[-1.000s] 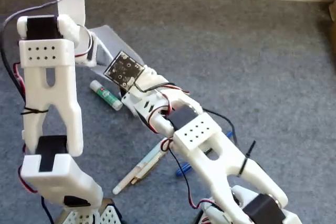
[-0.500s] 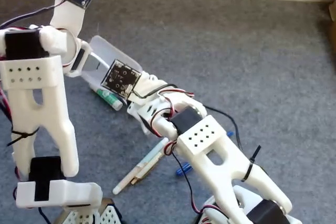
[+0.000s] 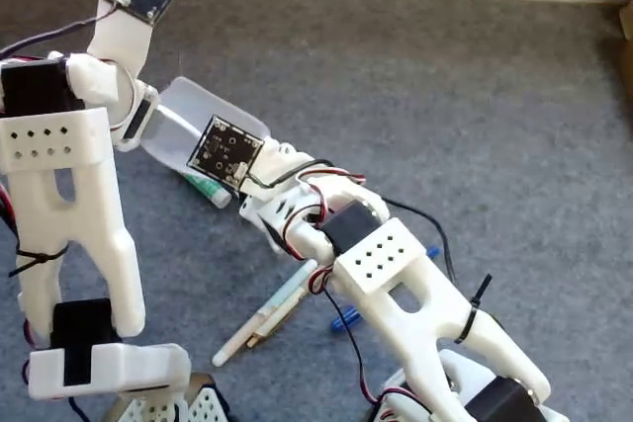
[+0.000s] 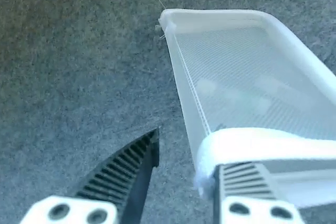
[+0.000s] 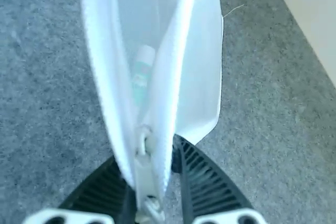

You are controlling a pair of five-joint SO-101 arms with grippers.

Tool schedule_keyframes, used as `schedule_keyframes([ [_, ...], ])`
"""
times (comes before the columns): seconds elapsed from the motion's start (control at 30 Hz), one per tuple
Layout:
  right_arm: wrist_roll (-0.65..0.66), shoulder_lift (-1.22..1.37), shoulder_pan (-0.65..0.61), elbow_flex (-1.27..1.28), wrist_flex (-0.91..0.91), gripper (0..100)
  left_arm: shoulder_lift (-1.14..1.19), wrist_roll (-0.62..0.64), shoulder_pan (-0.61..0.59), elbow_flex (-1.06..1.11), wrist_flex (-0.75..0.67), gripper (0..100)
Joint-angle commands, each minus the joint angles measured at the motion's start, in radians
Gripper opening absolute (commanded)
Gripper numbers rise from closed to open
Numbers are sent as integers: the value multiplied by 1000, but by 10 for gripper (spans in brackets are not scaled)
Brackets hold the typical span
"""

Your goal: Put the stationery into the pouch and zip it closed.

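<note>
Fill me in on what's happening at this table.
The right claw grips the pouch at its zipper edge. The left claw is open, one finger against the pouch's rim. The glue stick and pens lie on the carpet, not yet packed.

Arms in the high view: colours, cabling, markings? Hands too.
Left arm and right arm: white shells, black servo blocks, hole-grid panels. Red, black, white wires; black cable ties. Black circuit board at each wrist. Left hand, right hand: black ridged fingers, white bases.

White mesh pouch (image 4: 252, 77), grey mat (image 3: 445, 96), perhaps green-labelled glue stick (image 3: 210, 191).
</note>
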Motion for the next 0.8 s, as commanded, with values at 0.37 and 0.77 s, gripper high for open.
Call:
schedule_keyframes([
  [0.37,-97,-42,-8,-61,16,45,-48,-11,-16,85,-95,6],
  [0.77,-264,-154,-5,-76,18,259,-48,204,-33,84,-35,6],
])
